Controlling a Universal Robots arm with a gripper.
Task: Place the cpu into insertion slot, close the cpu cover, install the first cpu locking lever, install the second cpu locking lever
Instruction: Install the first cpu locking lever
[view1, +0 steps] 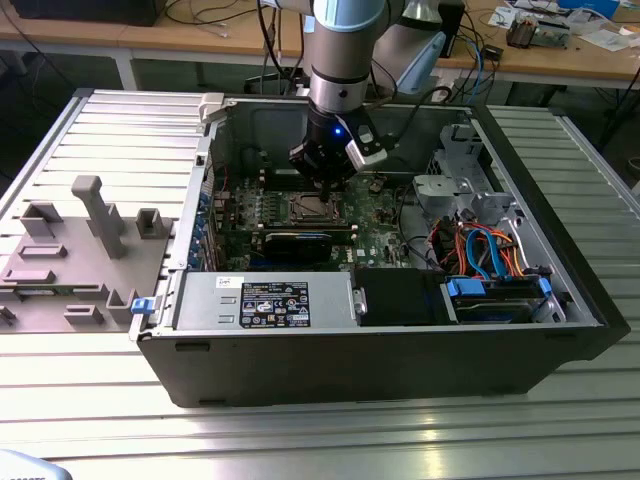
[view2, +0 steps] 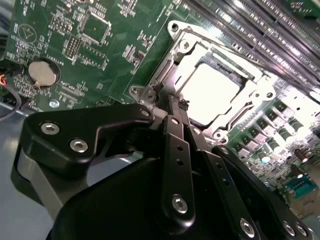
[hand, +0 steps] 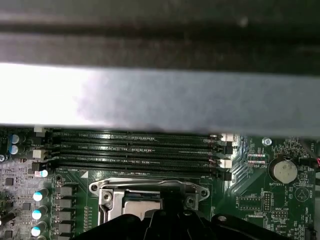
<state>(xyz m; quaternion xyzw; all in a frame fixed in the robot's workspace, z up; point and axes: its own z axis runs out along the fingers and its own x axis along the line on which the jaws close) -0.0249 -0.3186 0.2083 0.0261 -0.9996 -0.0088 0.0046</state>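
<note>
The cpu (view2: 212, 90) lies flat in the insertion slot (view1: 308, 207) on the green board, its bright metal top facing up. The cpu cover (view2: 256, 93) lies down around it as a silvery frame. My gripper (view2: 171, 102) hangs just over the socket's edge, at a corner of the frame, its black fingers (view2: 176, 150) pressed together at the tips. In the exterior view my gripper (view1: 322, 180) stands straight above the socket inside the open computer case. I cannot tell the locking levers apart from the socket's metal rim (hand: 150, 187).
Long black memory slots (hand: 135, 150) run beside the socket. A round coin battery (view2: 41, 72) sits on the board. A black card (view1: 295, 242), power supply (view1: 265, 300) and drive cage with cables (view1: 480, 250) crowd the case. A grey fixture block (view1: 95, 215) stands at the exterior view's left.
</note>
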